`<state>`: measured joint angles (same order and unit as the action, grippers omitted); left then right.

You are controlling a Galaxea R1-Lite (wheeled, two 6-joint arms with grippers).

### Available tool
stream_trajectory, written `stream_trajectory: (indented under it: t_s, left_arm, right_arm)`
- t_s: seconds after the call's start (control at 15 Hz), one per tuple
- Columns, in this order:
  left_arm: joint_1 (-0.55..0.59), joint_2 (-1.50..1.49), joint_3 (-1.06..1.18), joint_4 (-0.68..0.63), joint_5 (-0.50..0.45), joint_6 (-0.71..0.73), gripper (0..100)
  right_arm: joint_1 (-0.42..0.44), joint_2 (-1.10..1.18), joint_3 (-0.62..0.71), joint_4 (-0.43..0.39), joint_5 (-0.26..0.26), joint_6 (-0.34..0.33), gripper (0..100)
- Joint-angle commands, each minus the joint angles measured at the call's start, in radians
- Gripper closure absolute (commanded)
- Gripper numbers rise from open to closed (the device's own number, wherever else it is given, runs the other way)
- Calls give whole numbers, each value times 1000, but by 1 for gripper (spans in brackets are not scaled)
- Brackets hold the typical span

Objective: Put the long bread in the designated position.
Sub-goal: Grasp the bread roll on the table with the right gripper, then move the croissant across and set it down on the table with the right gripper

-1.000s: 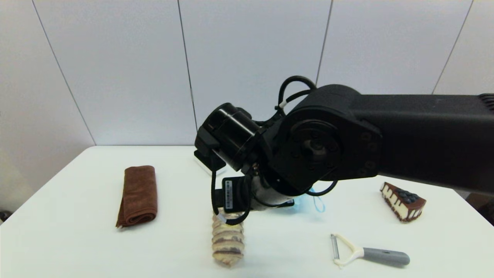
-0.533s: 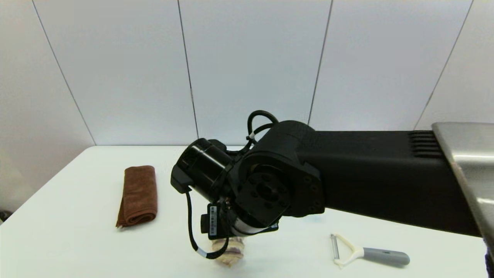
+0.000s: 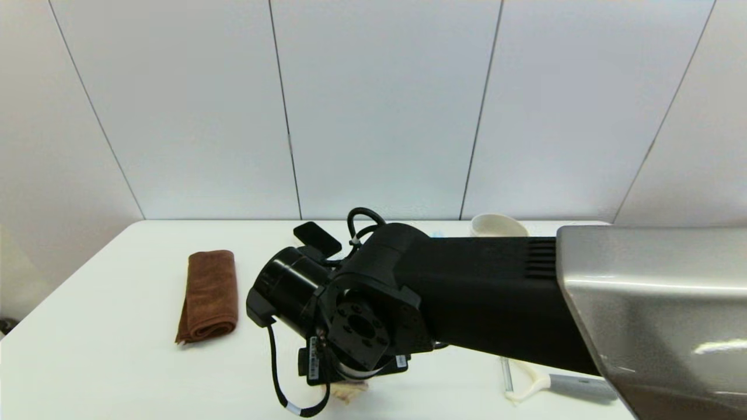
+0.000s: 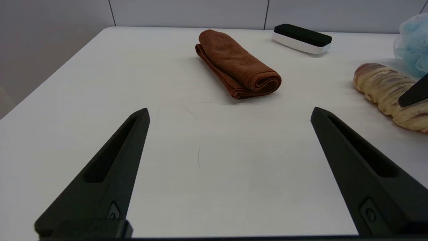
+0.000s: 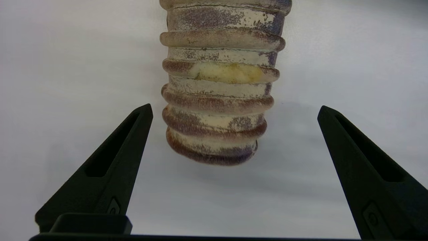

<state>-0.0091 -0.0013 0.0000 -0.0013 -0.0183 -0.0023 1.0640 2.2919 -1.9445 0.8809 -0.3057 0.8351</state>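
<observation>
The long bread (image 5: pixel 217 97), a tan ridged loaf with purple-brown stripes, lies on the white table. Its tapered end sits between the fingers of my right gripper (image 5: pixel 234 107), which is open and straddles it without touching. In the head view the right wrist (image 3: pixel 350 326) covers the loaf, leaving only a tip of the bread (image 3: pixel 352 393) showing. The left wrist view shows the bread (image 4: pixel 384 85) off to one side, with one right fingertip (image 4: pixel 414 95) beside it. My left gripper (image 4: pixel 230 109) hangs open and empty low over bare table. No mark shows the designated position.
A folded brown towel (image 3: pixel 210 294) lies left of the loaf. A beige bowl (image 3: pixel 498 224) stands at the back. A peeler (image 3: pixel 543 382) is partly hidden under the right arm. A black-topped white block (image 4: pixel 302 38) and a blue puff (image 4: pixel 413 43) lie farther back.
My right arm has come down and nearer over the loaf, covering nearly all of it. The arm now hides the cake slice, and the bowl behind it shows.
</observation>
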Motion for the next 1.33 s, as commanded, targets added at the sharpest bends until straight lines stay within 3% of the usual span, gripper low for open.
stream_trajectory:
  t_s: [0.07, 0.13, 0.93, 1.33]
  left_arm:
    - [0, 1, 2, 0, 0, -1, 0]
    - [0, 1, 2, 0, 0, -1, 0]
    - [0, 1, 2, 0, 0, -1, 0]
    - [0, 1, 2, 0, 0, -1, 0]
  right_arm:
    - [1, 18, -1, -5, -3, 19, 0]
    - [1, 18, -1, -8, 0, 22, 100]
    - [-15, -72, -4, -3, -6, -4, 100]
    - [-145, -253, -4, -8, -9, -202, 100]
